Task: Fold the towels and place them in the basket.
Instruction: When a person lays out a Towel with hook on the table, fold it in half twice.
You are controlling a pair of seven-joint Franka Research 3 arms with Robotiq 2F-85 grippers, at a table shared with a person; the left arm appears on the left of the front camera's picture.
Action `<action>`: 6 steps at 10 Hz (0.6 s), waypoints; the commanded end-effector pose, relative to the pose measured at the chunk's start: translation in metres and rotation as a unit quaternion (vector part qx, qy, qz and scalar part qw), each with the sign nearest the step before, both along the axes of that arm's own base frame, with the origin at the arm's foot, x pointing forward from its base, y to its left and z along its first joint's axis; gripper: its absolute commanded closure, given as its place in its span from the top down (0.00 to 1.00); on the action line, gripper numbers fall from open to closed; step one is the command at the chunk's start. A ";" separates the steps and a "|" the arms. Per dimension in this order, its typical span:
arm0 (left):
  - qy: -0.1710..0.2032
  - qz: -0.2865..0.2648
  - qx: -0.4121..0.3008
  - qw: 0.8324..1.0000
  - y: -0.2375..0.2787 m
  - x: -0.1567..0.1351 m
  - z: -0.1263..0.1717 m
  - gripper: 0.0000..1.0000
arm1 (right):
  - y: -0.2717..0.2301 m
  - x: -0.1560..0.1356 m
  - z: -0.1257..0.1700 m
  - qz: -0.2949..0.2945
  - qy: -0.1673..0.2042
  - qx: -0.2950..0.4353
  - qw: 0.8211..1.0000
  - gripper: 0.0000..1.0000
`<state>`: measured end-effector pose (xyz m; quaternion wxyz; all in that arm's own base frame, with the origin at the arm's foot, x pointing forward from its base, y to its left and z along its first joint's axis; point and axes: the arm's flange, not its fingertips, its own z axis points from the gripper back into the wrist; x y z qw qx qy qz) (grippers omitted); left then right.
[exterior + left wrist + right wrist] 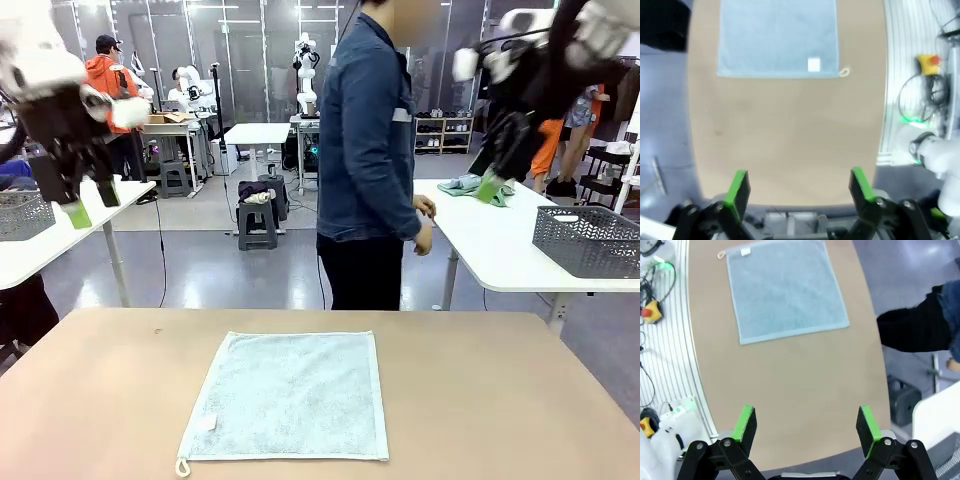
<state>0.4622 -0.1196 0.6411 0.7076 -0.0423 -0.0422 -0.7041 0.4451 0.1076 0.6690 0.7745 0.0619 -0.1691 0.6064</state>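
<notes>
A light blue towel [290, 395] lies spread flat on the brown table [480, 400], its white tag [205, 423] and corner loop [182, 466] at the near left corner. My left gripper [92, 203] hangs open high at the left, well clear of the cloth. My right gripper [497, 185] hangs open high at the right. In the left wrist view the left gripper [799, 180] holds nothing, with the towel [777, 37] far ahead. The right gripper [806, 420] is likewise wide and bare, the towel [785, 290] beyond it. No basket stands on this table.
A person [370, 160] stands side-on at the table's far edge. Grey lattice baskets sit on other white tables at back right [588, 240] and back left [22, 213]. A greenish cloth [462, 185] lies on the right one. Cables and a yellow button box [927, 62] lie beside the table.
</notes>
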 end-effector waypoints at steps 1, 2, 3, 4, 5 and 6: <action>0.001 0.044 0.058 0.997 -0.001 -0.022 -0.043 1.00 | 0.029 -0.007 -0.043 -0.067 0.033 -0.057 0.996 1.00; -0.008 0.048 0.064 0.997 -0.002 -0.029 -0.058 1.00 | 0.044 -0.010 -0.061 -0.101 0.028 -0.084 0.991 1.00; -0.018 0.054 0.072 0.996 -0.002 -0.032 -0.073 1.00 | 0.055 -0.013 -0.079 -0.098 0.038 -0.103 0.989 1.00; -0.019 0.048 0.072 0.996 0.002 -0.031 -0.086 1.00 | 0.059 -0.013 -0.095 -0.070 0.042 -0.113 0.990 1.00; -0.022 0.045 0.069 0.996 0.010 -0.034 -0.091 1.00 | 0.061 -0.011 -0.102 -0.059 0.046 -0.114 0.991 1.00; -0.028 0.030 0.080 0.996 0.010 -0.033 -0.093 1.00 | 0.062 -0.009 -0.105 -0.039 0.051 -0.113 0.991 1.00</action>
